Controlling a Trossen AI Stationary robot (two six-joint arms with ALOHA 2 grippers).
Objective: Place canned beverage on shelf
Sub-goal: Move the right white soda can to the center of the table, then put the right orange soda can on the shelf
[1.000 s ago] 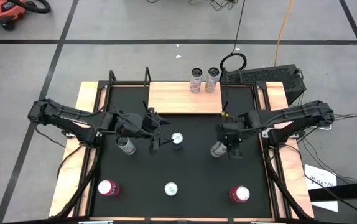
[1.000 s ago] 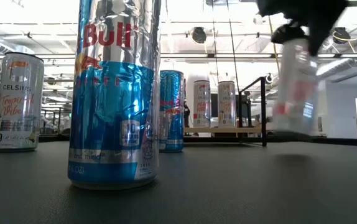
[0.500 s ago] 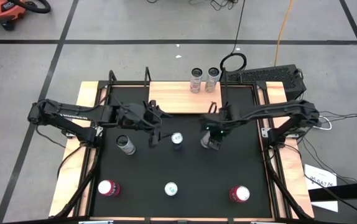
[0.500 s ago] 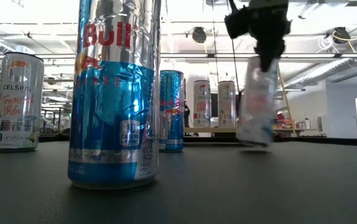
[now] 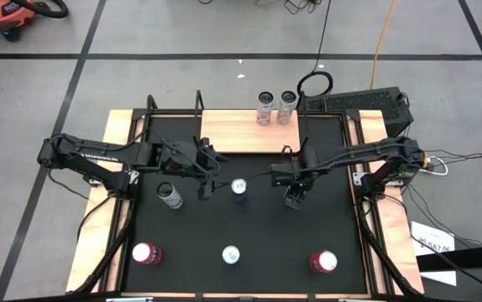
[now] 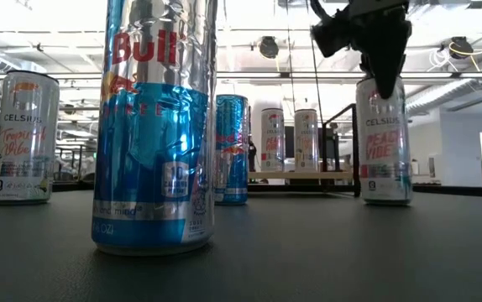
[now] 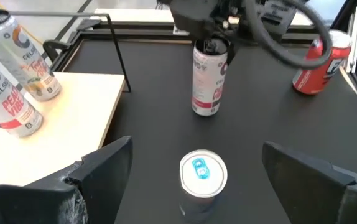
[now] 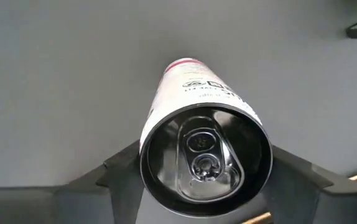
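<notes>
Can (image 6: 385, 141), white Celsius, stands upright on black surface (image 5: 182, 243) mid-right, near side of shelf (image 5: 249, 131), well apart from it. Right gripper (image 5: 295, 190) straddles can top, fingers at its sides; firm pinch or loosened, cannot tell. Left gripper (image 7: 194, 165) spread wide over blue-top can (image 5: 239, 186), not touching. Two cans (image 5: 275, 107) already on shelf far edge. Left: lift, carry, set on shelf.
</notes>
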